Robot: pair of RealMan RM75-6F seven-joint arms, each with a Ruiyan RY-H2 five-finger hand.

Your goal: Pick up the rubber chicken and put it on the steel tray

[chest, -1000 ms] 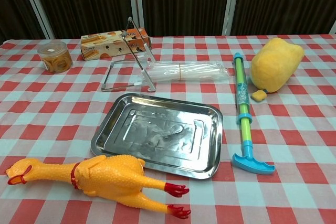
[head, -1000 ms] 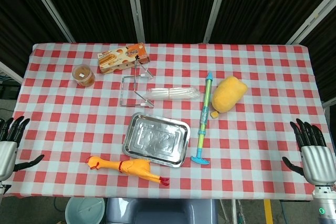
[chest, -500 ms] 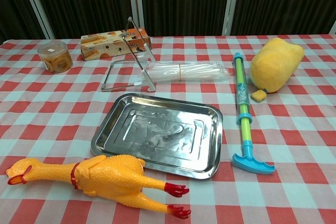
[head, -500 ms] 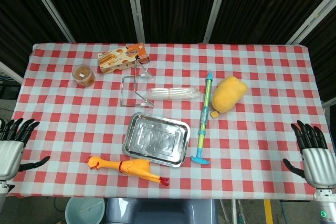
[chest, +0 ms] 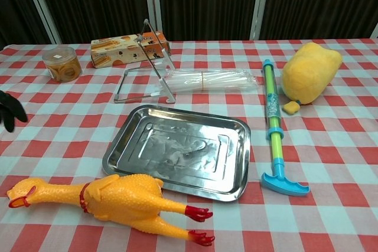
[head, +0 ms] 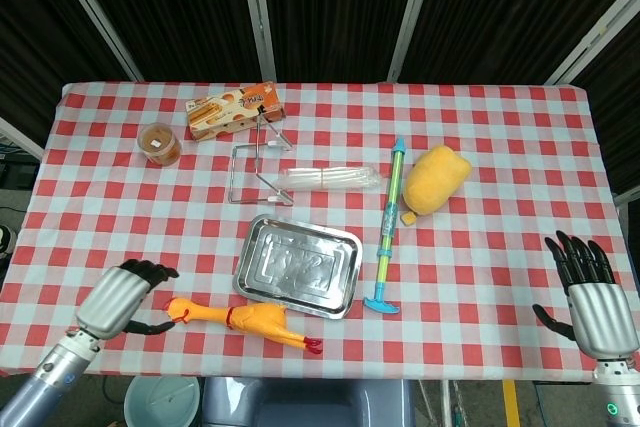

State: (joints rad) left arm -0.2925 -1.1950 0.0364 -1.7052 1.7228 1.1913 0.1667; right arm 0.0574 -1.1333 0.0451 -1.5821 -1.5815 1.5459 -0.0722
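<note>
Left hand: fingers apart, empty, just left of rubber chicken.
Right hand: spread, empty, far right.
Risk: chicken (long, floppy) snags steel tray rim.

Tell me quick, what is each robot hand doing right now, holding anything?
Left robot hand: open, holding nothing, close to the rubber chicken's head.
Right robot hand: open, fingers spread, holding nothing, at the table edge.

left hand beside rubber chicken, steel tray
</note>
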